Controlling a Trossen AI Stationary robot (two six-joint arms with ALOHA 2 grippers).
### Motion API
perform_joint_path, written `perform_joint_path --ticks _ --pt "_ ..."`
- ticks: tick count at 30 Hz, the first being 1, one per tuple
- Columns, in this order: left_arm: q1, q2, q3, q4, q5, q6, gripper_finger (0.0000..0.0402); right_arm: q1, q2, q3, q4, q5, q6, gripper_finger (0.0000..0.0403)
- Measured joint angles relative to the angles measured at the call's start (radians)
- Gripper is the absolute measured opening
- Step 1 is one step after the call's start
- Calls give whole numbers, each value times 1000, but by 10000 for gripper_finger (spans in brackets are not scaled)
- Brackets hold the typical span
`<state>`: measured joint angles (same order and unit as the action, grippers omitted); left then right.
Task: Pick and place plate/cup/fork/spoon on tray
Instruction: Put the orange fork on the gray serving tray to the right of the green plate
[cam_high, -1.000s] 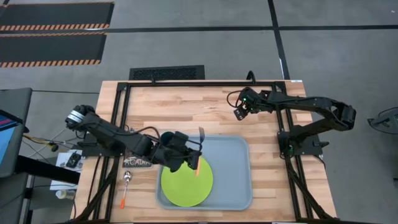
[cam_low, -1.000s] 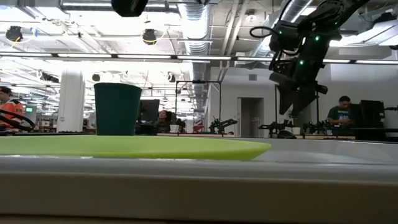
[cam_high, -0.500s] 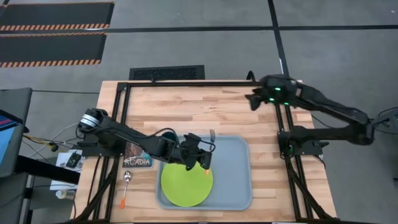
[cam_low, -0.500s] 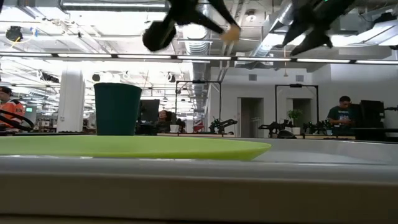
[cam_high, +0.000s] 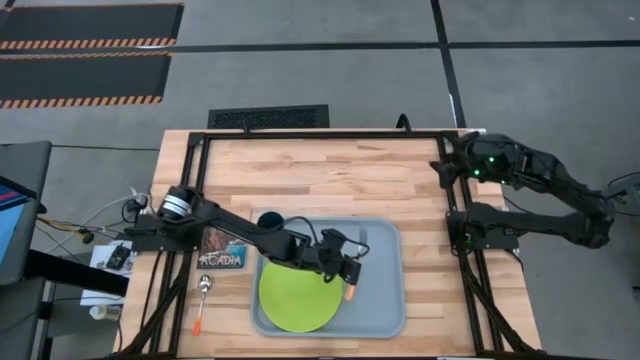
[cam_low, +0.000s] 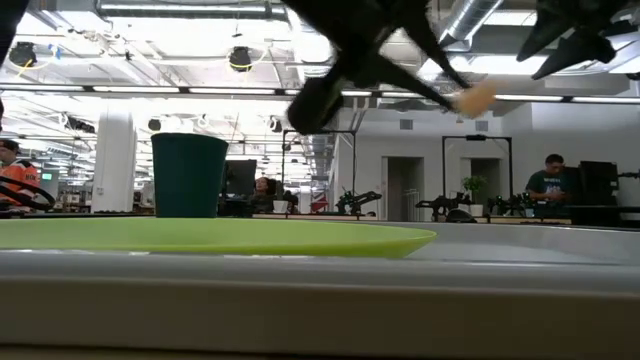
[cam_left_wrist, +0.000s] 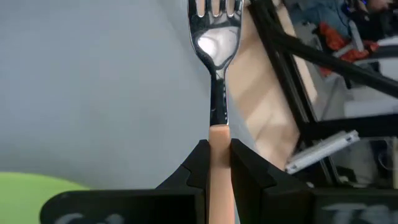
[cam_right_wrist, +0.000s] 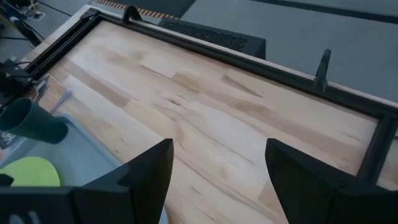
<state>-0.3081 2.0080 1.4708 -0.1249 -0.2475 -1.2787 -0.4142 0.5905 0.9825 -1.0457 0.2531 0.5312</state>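
High view: lime-green round plate (cam_high: 299, 299) and dark teal cup (cam_high: 268, 220) already on the pale grey-blue plastic tray (cam_high: 385, 300); orange-handled spoon (cam_high: 203, 300) on the table beside the tray, not yet placed.

Left wrist view: left gripper (cam_left_wrist: 214, 163) clamps the orange-handled metal fork (cam_left_wrist: 215, 56) above the tray.

Right wrist view: right gripper (cam_right_wrist: 217, 171) spread wide, empty, away from the tray.

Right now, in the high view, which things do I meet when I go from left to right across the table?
Spoon → ACADIA card → cup → plate → fork held in the left gripper → right gripper.
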Motion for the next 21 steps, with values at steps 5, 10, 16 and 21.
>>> perform_joint_path --ticks 5,10,16,21 --pt "-33 107 181 -168 5 6 23 9 -35 0 -35 9 3 281" --pt "-73 194 362 -416 -71 -37 23 8 -58 0 -53 10 2 281" --pt "-122 219 433 -488 -190 -243 23 8 -66 -1 -61 12 -10 281" --pt "-136 220 415 -515 -202 -366 23 8 -67 -1 -62 16 -17 281"
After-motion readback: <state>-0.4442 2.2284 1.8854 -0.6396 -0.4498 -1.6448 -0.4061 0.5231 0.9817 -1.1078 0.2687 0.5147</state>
